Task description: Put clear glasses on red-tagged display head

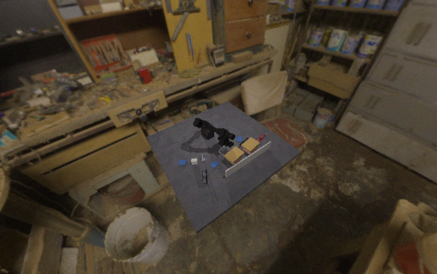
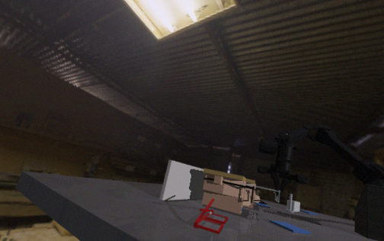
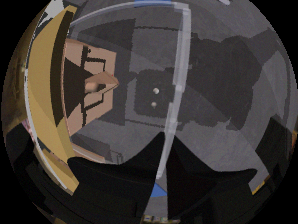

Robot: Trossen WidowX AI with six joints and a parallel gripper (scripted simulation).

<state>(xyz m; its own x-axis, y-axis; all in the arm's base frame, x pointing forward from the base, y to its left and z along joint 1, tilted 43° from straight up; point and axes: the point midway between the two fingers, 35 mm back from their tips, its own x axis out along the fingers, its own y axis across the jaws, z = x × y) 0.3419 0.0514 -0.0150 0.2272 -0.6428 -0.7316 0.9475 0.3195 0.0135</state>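
Note:
Clear glasses (image 3: 179,75) (image 2: 268,189) hang in my gripper (image 3: 165,136) (image 2: 280,187) (image 1: 227,145), which is shut on one end of their front frame. In the wrist view the front runs up from the fingertips and the far temple reaches left toward a display head (image 3: 75,52) (image 1: 234,155). The lenses stand off in front of that head's face, with dark lines, perhaps shadows, across its eyes. The other head (image 1: 250,145) (image 2: 222,189) wears black glasses (image 2: 233,184). I cannot make out a red tag on either head.
A white wall (image 1: 248,159) (image 2: 176,181) stands behind the heads. Red glasses (image 1: 262,138) (image 2: 210,220) lie beside the black-glassed head. Blue pads (image 1: 182,162) (image 1: 214,165) (image 2: 290,226), a white block (image 1: 193,161) (image 2: 293,206) and dark glasses (image 1: 205,176) are also on the table.

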